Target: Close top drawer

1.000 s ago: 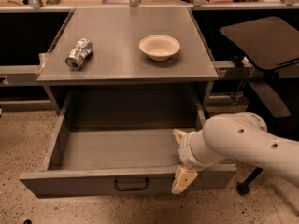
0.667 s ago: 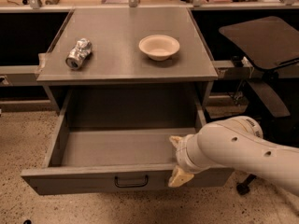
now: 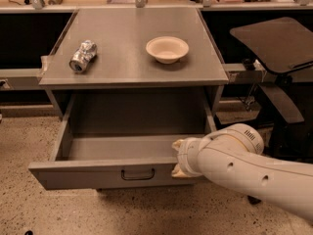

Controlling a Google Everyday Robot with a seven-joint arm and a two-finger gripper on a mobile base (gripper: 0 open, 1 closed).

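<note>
Top drawer (image 3: 88, 176), beneath the desk (image 3: 127, 67), has slid partway inward but remains largely extended. Gripper (image 3: 177, 156) has shifted left toward the handle (image 3: 138, 174) and bears on the front panel, jaws spread. Closing has begun; further inward pushing appears necessary.
</note>
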